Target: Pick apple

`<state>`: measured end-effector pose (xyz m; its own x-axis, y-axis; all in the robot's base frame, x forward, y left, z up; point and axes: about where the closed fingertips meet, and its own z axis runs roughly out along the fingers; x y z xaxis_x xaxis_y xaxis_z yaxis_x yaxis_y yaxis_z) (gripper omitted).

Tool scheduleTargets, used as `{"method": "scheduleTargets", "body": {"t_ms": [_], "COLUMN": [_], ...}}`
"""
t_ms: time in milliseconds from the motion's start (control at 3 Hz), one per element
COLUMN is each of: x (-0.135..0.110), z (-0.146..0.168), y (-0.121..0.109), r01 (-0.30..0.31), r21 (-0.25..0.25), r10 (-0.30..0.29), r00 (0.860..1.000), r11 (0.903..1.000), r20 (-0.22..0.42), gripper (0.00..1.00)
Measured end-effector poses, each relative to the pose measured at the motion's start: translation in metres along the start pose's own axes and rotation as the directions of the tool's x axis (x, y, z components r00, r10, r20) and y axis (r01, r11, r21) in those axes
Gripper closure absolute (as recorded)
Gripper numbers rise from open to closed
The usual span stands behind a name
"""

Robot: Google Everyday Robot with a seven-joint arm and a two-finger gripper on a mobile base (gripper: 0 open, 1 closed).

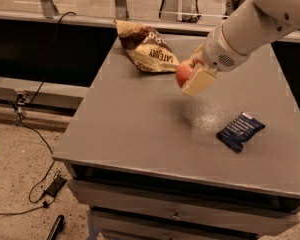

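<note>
The apple (182, 73) is small, round and red-orange. It is held between the cream fingers (199, 80) of my gripper (191, 75), lifted above the grey table (140, 124), with its shadow below on the tabletop. The white arm comes in from the upper right. The gripper is shut on the apple, and the right part of the apple is hidden by the near finger.
A brown and cream chip bag (147, 51) lies at the table's back, just left of the gripper. A dark blue snack packet (240, 130) lies at the right front. Drawers sit under the table. Cables run over the floor at the left.
</note>
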<state>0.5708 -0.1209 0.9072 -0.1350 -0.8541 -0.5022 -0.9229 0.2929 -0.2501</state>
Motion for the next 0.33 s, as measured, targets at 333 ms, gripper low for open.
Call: {"method": "scheduleTargets", "body": {"t_ms": [333], "x": [0.0], "z": [0.0], "y": [0.0], "r01": [0.0], "r21": [0.0], "r10": [0.0], "r00": [1.0], "r11": [1.0], "r20": [0.0], "gripper": [1.0]}}
